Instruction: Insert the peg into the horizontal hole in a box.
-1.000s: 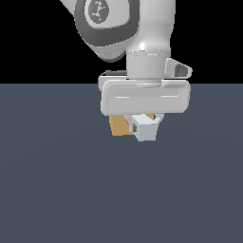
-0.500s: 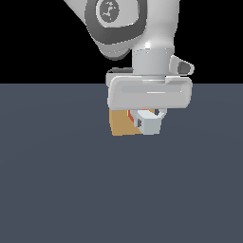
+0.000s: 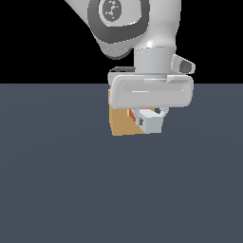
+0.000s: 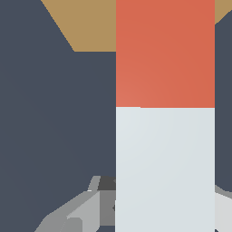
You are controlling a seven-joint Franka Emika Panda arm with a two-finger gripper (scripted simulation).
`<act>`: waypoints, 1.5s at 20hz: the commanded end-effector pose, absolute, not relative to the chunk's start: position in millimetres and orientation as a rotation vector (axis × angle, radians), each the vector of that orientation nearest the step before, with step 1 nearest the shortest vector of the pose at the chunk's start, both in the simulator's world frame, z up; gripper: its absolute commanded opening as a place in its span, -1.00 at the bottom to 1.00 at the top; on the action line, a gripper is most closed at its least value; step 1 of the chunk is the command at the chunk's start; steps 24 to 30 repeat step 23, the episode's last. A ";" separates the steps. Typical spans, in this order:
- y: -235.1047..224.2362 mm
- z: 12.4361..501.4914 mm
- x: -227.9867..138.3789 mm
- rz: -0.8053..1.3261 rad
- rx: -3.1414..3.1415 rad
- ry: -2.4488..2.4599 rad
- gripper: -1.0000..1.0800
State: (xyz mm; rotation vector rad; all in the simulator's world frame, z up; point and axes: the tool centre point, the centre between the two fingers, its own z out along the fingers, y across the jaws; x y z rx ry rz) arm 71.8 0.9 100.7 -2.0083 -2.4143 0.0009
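Gripping the peg (image 4: 165,113), claw (image 3: 151,118) low, orange end at box (image 3: 121,124)

Exterior view faces the arm level, at middle distance. Wrist view looks very closely along the peg (image 4: 165,113). Both views share the peg (image 3: 151,122) and the box (image 3: 121,124).

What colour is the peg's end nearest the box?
Orange-red; the rest of the peg is pale grey-white. Clearest in the wrist view.
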 end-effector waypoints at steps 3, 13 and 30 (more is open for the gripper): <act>1.1 101.1 72.2 0.001 -2.008 -2.415 -1.00; 46.0 101.8 62.9 -0.001 -2.008 -2.416 -1.00; 89.9 102.6 55.1 -0.002 -2.009 -2.417 -1.00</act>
